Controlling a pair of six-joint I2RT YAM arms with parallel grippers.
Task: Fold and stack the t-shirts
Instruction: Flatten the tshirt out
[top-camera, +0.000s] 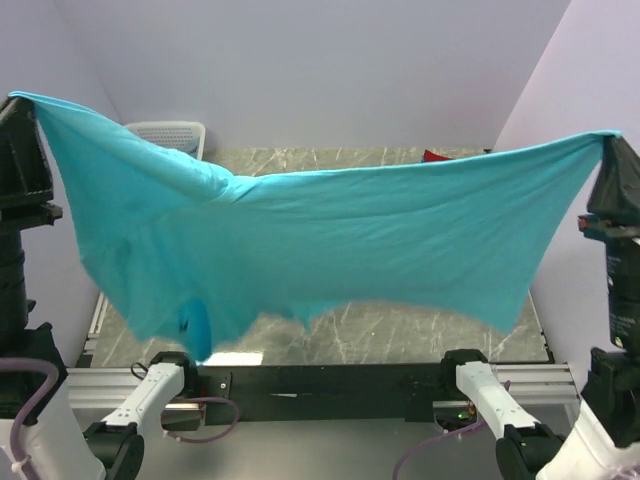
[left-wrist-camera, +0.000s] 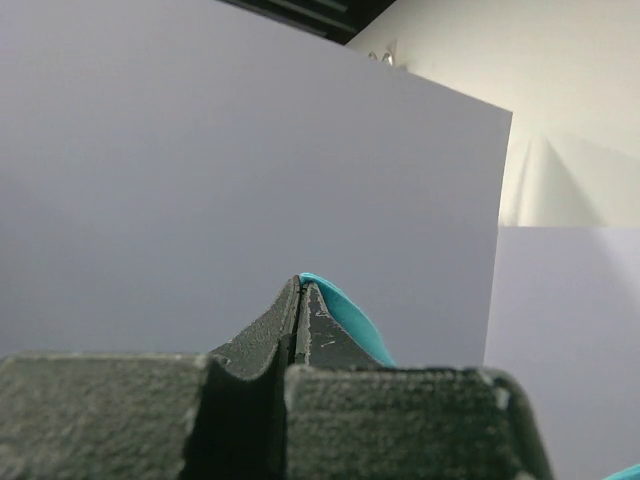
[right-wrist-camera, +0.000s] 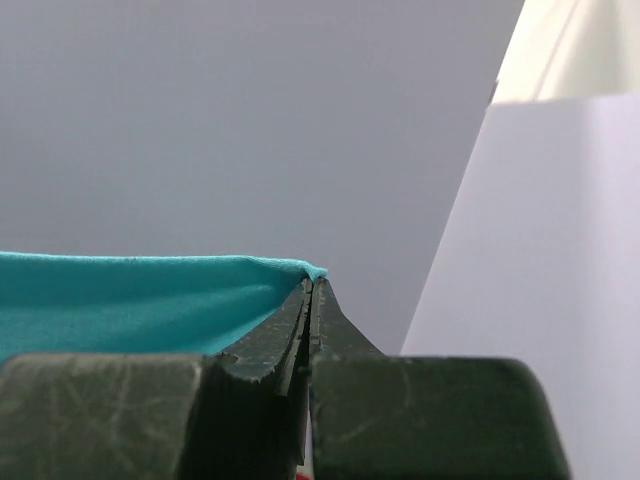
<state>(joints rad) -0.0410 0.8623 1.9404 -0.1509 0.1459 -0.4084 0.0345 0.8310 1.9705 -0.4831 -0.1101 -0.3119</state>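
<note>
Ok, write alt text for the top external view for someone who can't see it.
A bright turquoise t-shirt hangs stretched in the air between the two arms, the left gripper and the right gripper each pinching a top corner, over a marble-patterned table. Behind it, a white perforated basket stands far left and a bit of red cloth shows far right.

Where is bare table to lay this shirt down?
Bare table shows near the front edge, below the hem of the turquoise shirt, and in a far strip between the white basket and a red cloth. The middle is hidden behind the shirt.
</note>
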